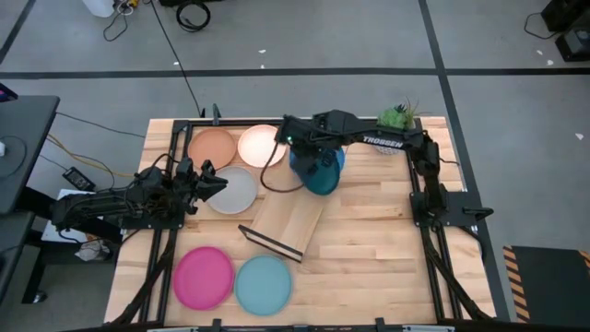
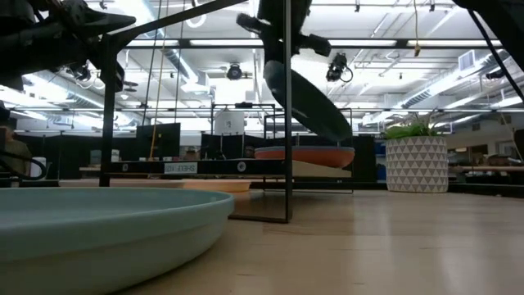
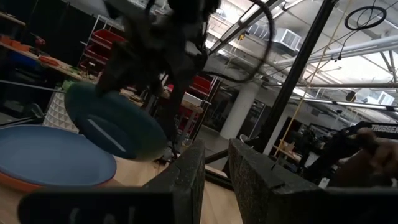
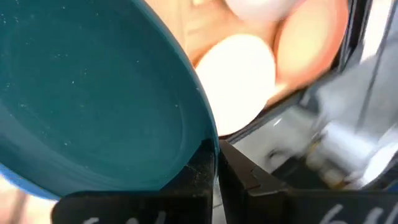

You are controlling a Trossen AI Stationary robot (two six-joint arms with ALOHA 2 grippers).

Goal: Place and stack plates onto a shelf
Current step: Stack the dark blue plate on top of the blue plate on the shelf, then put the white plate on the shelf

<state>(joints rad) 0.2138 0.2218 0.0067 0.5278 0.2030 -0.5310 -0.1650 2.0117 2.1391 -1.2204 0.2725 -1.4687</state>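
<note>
My right gripper [image 4: 216, 162] hangs over the table's far middle, shut on the dark teal plate [image 1: 321, 177], which tilts in the air [image 2: 309, 97]. Under it a blue plate [image 3: 46, 154] lies on an orange-red plate [image 2: 303, 154] by the far end of the shelf [image 1: 293, 214]. The peach plate [image 1: 212, 148], cream plate [image 1: 260, 143] and grey plate [image 1: 235, 192] lie flat on the table at far left. The pink plate [image 1: 203, 277] and light blue plate [image 1: 263, 282] lie near the front edge. My left gripper [image 1: 219, 182] hovers open beside the grey plate, its fingers a narrow gap apart [image 3: 216, 180]. My right gripper pinches the dark teal plate's rim [image 4: 202, 146] between its two fingers, one on the hollow upper face and one under it. The plate [image 2: 327, 123] is lifted clear and slants down away from the fingers, above the blue plate.
A potted plant [image 1: 398, 116] stands at the far right corner. The shelf's black wire frame [image 1: 272, 242] rises at its near end. Bare tabletop [image 1: 378, 240] lies right of the shelf. Cables trail off the table's left side.
</note>
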